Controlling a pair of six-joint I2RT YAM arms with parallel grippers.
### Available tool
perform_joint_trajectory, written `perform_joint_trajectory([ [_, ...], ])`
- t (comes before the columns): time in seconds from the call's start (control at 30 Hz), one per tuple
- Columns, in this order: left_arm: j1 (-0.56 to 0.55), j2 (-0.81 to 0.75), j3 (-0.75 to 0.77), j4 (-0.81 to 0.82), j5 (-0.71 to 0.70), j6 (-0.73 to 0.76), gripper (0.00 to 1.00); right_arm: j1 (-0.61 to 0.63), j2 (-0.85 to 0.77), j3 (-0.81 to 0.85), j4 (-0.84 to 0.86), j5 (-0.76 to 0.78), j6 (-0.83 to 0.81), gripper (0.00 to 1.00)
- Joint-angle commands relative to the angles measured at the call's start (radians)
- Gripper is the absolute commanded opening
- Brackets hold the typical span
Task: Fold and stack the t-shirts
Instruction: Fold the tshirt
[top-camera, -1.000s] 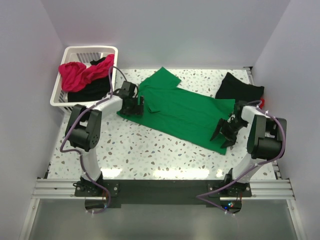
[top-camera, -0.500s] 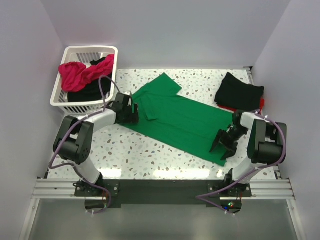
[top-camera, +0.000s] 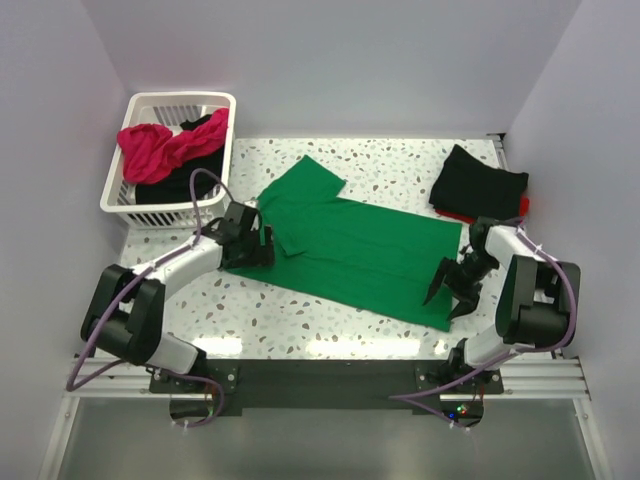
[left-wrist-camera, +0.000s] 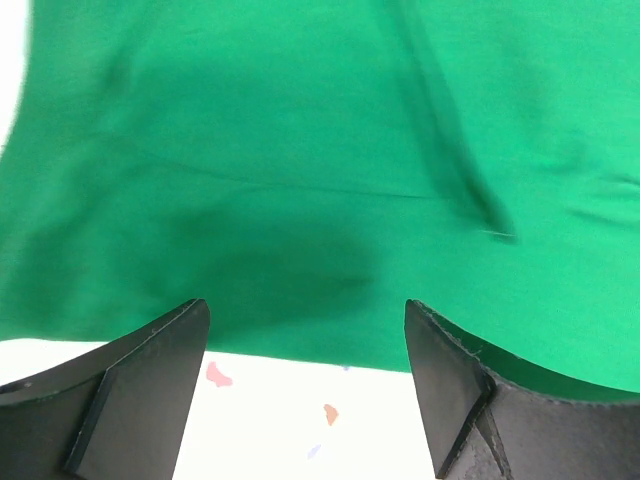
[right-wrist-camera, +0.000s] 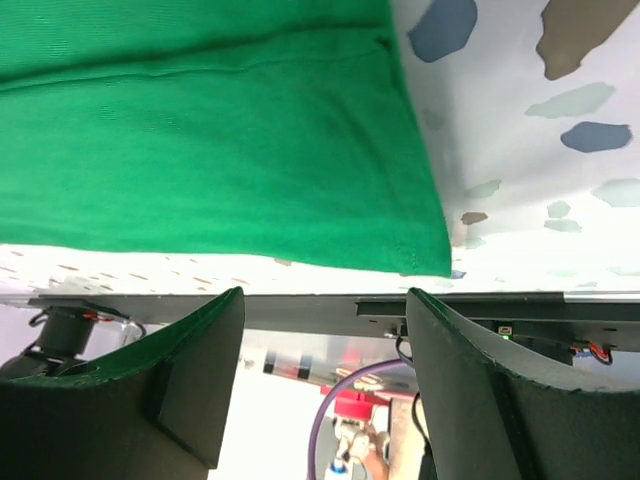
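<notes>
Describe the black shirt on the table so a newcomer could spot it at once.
Start at the speckled table and look to its far right corner, opposite the white basket. A black shirt lies there, folded small, with red cloth peeking from under it. Unlike the green shirt spread flat mid-table, it is folded; unlike the black cloth in the basket, it sits on the tabletop.

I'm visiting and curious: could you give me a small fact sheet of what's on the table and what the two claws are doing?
Spread out: green t-shirt, lying on the table
Left gripper: open, at the shirt's left edge, holding nothing
Right gripper: open, at its near right corner, holding nothing
Basket: pink t-shirt, black t-shirt
Far right: folded black t-shirt
</notes>
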Motion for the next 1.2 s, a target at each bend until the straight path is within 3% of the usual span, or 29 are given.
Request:
perform_joint_trajectory([
  [0.0,-0.086,-0.019,0.105,-0.016,0.04,-0.03,0.84,-0.002,-0.057,0.079,-0.059,-0.013,-0.016,0.69],
  [0.1,-0.136,0.027,0.151,0.01,0.078,-0.062,0.83,0.0,-0.071,0.102,-0.071,-0.017,-0.023,0.68],
  [0.37,-0.148,0.167,0.234,-0.006,0.049,-0.072,0.67,0.0,-0.099,0.088,-0.073,-0.033,-0.025,0.66],
  [0.9,-0.151,0.254,0.272,0.039,0.078,-0.07,0.41,0.0,-0.125,0.081,-0.071,-0.045,-0.014,0.64],
  [1.17,-0.153,0.302,0.327,0.048,0.077,-0.034,0.16,0.0,-0.134,0.064,-0.065,-0.046,-0.008,0.64],
])
